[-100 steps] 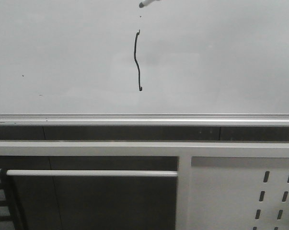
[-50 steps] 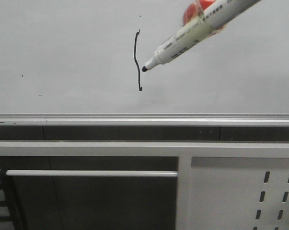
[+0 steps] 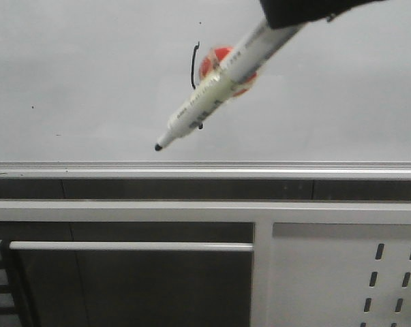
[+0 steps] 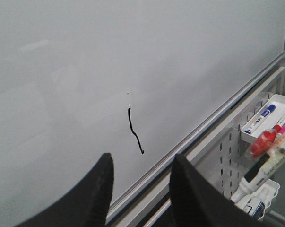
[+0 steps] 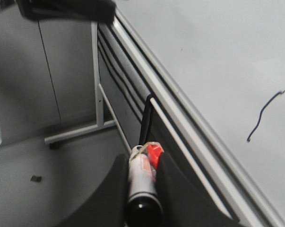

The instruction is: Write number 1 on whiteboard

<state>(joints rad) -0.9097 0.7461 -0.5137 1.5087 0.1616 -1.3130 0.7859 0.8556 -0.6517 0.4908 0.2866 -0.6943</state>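
The number 1 (image 3: 193,65) is a thin black wavy stroke on the whiteboard (image 3: 89,68); the marker hides its lower part in the front view. My right gripper (image 3: 287,17) at the top edge is shut on a white marker (image 3: 205,109) with a red piece taped to it. The marker slants down-left, its black tip (image 3: 157,146) just above the bottom rail. In the right wrist view the gripper (image 5: 142,157) clamps the marker (image 5: 141,182), with the stroke (image 5: 265,116) off to the side. My left gripper (image 4: 140,189) is open and empty, facing the stroke (image 4: 134,130).
The silver bottom rail (image 3: 205,167) runs under the board. Below it are a white frame with a horizontal bar (image 3: 130,246) and a white perforated panel (image 3: 341,279). Trays with spare markers (image 4: 267,118) hang on that panel. A dark arm part (image 5: 66,9) shows above the floor.
The marker came in from the top edge and moved down and to the left across the stroke; its tip went from beside the stroke to just above the rail.
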